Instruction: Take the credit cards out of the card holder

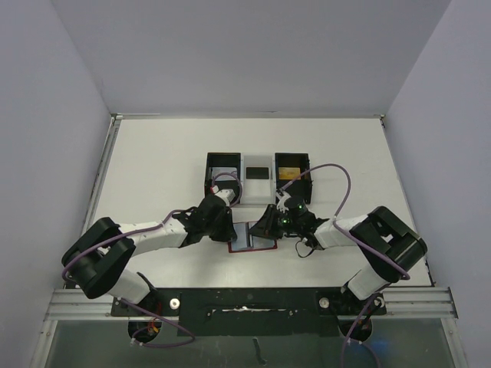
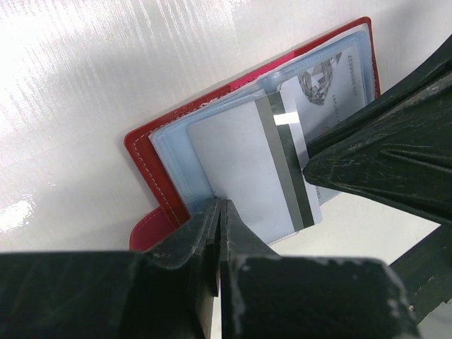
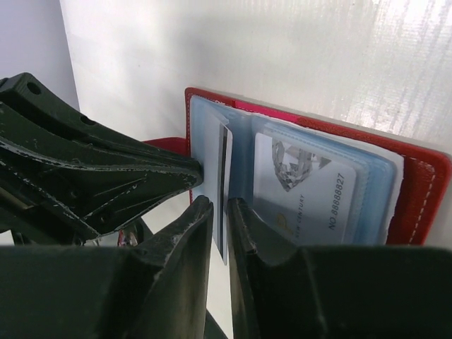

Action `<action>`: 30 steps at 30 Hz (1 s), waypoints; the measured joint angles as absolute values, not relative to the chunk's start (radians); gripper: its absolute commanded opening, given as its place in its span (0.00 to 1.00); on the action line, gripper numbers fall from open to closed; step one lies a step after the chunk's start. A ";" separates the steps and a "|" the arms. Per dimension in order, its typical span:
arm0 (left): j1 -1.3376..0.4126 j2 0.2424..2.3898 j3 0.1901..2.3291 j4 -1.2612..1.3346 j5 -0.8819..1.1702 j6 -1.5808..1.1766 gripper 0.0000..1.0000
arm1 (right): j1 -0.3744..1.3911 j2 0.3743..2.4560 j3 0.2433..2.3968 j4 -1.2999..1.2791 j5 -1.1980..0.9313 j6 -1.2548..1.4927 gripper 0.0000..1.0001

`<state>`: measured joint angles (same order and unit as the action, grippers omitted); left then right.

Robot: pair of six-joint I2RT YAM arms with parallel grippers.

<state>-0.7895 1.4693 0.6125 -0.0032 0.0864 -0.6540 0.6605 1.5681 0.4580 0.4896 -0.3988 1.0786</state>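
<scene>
The card holder lies open on the table. Our left gripper is clenched at its sleeve edge. Our right gripper stands slightly parted astride 1 pale card, which is partly out. Next, we judge, we close and draw it free.

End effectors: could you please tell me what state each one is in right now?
Left end effector: closed, tips at the wallet edge.
Right end effector: slightly open, astride the white card.
</scene>
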 measured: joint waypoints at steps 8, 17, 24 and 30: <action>-0.789 1.469 0.612 -0.003 0.087 -0.654 0.00 | 0.661 1.597 0.458 0.515 -0.405 1.082 0.12; -0.789 1.469 0.612 -0.003 0.087 -0.654 0.00 | 0.660 1.600 0.458 0.511 -0.405 1.075 0.00; -0.789 1.468 0.612 -0.003 0.087 -0.653 0.03 | 0.654 1.541 0.458 0.439 -0.370 1.058 0.00; -0.802 1.395 0.612 -0.024 0.084 -0.646 0.31 | 0.648 1.531 0.458 0.433 -0.370 1.055 0.00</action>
